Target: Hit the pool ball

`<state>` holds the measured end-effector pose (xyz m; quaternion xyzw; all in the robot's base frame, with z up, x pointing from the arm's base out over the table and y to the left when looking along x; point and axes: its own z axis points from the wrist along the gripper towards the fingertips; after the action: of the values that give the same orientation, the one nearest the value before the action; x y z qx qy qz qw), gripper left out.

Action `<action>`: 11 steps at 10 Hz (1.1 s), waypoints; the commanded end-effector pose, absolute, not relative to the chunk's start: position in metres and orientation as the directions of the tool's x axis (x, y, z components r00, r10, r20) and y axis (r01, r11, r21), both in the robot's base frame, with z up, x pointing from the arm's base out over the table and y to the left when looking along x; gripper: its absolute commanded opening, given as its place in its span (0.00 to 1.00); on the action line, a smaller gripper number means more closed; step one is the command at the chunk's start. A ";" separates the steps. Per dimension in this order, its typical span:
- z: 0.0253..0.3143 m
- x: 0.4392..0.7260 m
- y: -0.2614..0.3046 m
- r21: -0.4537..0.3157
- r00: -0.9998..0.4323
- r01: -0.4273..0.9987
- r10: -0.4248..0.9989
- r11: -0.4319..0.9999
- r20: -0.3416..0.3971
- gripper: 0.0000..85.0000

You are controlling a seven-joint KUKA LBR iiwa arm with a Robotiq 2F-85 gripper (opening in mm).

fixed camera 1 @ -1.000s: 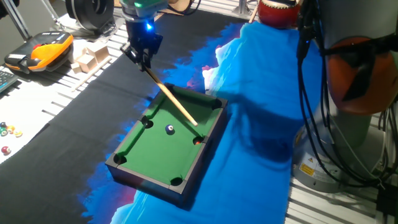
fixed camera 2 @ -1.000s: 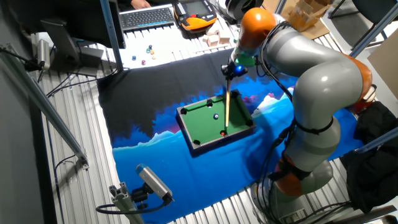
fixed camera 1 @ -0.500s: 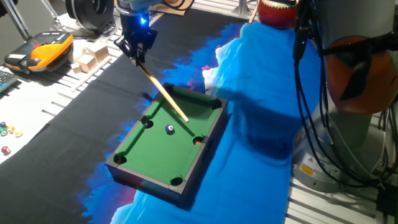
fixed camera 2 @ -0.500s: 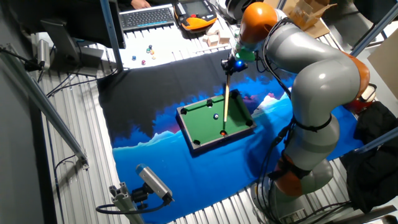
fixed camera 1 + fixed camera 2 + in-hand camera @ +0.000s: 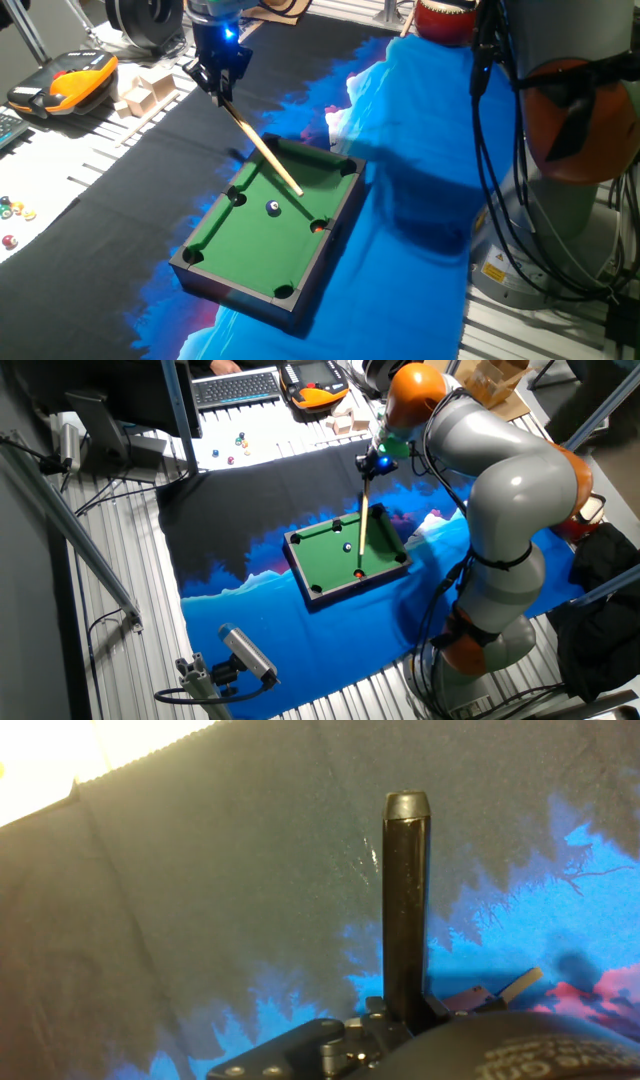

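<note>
The pool ball (image 5: 273,208), tiny, black with a white spot, lies on the green felt of a miniature pool table (image 5: 225,245). It also shows in the other fixed view (image 5: 347,547). My gripper (image 5: 221,92) hangs above the black cloth behind the table's far end and is shut on a wooden cue stick (image 5: 262,146). The cue slants down over the table; its tip is a short way from the ball, not touching. In the other fixed view the gripper (image 5: 367,471) holds the cue (image 5: 363,518) the same way. The hand view shows the cue's black butt end over the cloth.
An orange-red ball (image 5: 319,226) sits at a side pocket. The table stands on a black and blue cloth (image 5: 420,210). Wooden blocks (image 5: 140,92), an orange device (image 5: 65,80) and small coloured balls (image 5: 12,212) lie at the left. The robot's base (image 5: 570,160) stands at the right.
Since one second ago the gripper has drawn back up and away from the table, pulling the cue tip back from the far rail side. Over the last half second nothing moved.
</note>
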<state>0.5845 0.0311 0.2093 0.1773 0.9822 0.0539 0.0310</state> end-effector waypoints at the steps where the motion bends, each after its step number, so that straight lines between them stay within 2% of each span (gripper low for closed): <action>1: 0.209 0.585 0.031 0.111 -0.937 0.344 0.349 0.932 -0.029 0.00; 4: 0.209 0.585 0.031 0.085 -0.938 0.334 0.340 0.939 -0.075 0.00; 7: 0.209 0.585 0.031 0.067 -0.929 0.328 0.335 0.942 -0.157 0.00; 11: 0.209 0.585 0.031 0.064 -0.933 0.326 0.332 0.943 -0.140 0.00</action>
<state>0.5846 0.0311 0.2093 0.1673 0.9829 0.0201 0.0746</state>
